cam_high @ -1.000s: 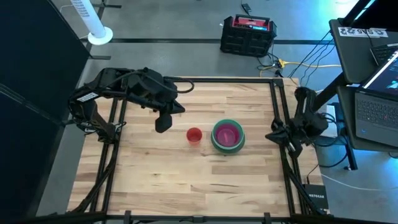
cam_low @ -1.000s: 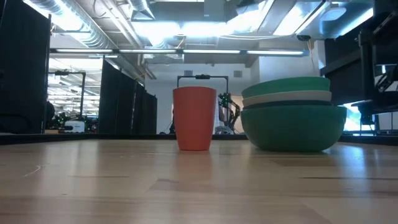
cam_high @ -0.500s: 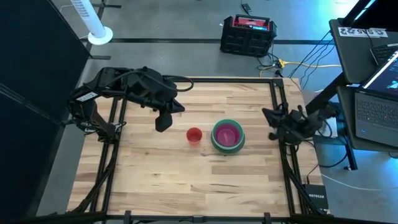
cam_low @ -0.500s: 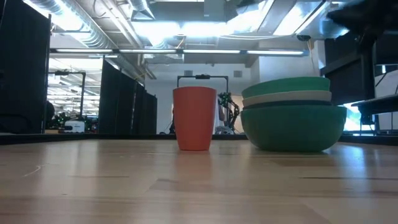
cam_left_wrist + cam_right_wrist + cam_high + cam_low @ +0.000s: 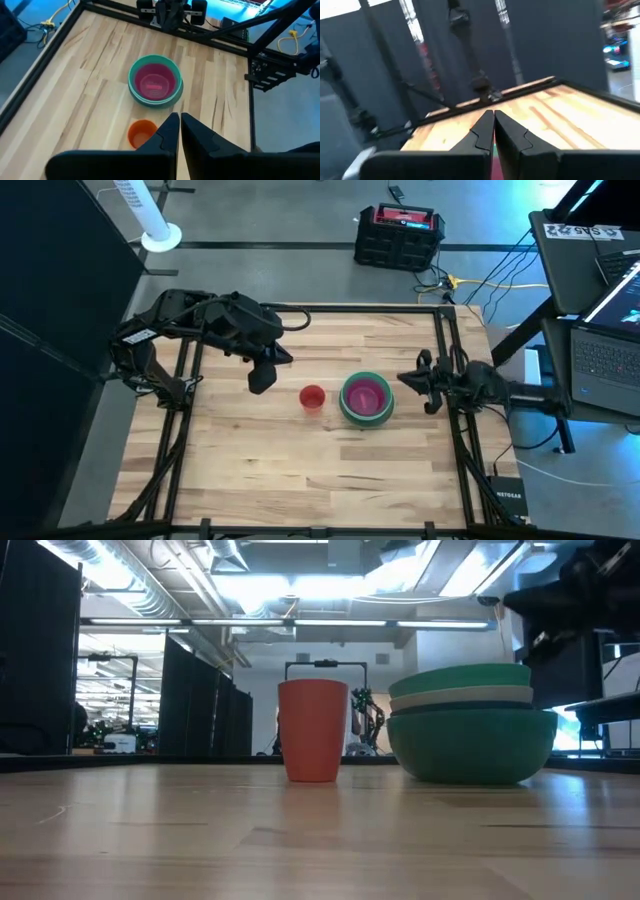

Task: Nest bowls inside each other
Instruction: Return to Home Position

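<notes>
The bowls (image 5: 366, 398) stand nested in one stack at the table's middle, the pink one innermost and a green one outermost. In the low view the stack (image 5: 470, 725) rests on the green bowl's base, with white and dark rims showing above it. A red cup (image 5: 312, 398) stands upright just left of the stack. My left gripper (image 5: 260, 378) hovers shut above the table, left of the cup, with nothing in it. My right gripper (image 5: 405, 378) is shut and empty at the right rail, pointing level toward the bowls.
Black frame rails (image 5: 455, 430) run along the table's left and right sides. Bare wood (image 5: 320, 470) lies on the near side of the bowls. A laptop (image 5: 610, 350) sits off the right edge, and a black and red case (image 5: 400, 235) lies beyond the far edge.
My right arm has swung around from outside the right rail, so its shut gripper now points toward the table's left at the bowls, and it has come down a little. The bowls and the cup have not moved.
</notes>
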Controlling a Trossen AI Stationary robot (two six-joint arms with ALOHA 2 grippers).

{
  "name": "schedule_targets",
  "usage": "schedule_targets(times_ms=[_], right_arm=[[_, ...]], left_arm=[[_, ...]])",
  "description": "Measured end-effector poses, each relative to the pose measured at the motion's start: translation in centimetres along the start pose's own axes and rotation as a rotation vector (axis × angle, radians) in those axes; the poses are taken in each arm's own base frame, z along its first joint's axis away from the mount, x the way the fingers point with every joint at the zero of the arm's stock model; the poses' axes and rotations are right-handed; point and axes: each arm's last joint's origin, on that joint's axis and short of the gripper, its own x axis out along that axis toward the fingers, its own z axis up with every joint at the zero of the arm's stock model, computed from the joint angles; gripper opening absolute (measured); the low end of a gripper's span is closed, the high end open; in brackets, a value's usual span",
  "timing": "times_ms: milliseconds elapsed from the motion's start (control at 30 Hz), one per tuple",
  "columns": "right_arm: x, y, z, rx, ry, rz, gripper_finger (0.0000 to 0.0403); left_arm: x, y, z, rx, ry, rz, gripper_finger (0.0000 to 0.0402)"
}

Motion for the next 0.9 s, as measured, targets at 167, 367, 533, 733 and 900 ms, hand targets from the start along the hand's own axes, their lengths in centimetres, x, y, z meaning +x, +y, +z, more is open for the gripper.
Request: schedule_targets(times_ms=[167,367,533,733,900], right_arm=[[0.0,-0.7,0.4,-0.04,-0.01,-0.035,0.0],[-0.2,-1.5,0.9,-0.089,-0.029,-0.083,0.0],[-0.1,-1.8,0.7,-0.101,-0.065,-0.141,0.0],[-0.1,-1.9,0.3,-0.137,-0.016,-0.153,0.0],[-0.1,-2.1,-0.5,-0.189,0.068,-0.169,0.0]], left_arm=[[0.0,-0.4,-0.2,0.006,-0.001,0.017,0.0001],[-0.1,-0.9,-0.4,0.014,-0.003,0.037,0.0001],[-0.1,-1.0,-0.5,0.017,-0.004,0.042,0.0001],[-0.1,-1.0,-0.5,0.03,-0.006,0.049,0.0001],[-0.1,-1.0,-0.5,0.048,-0.006,0.05,0.0001]])
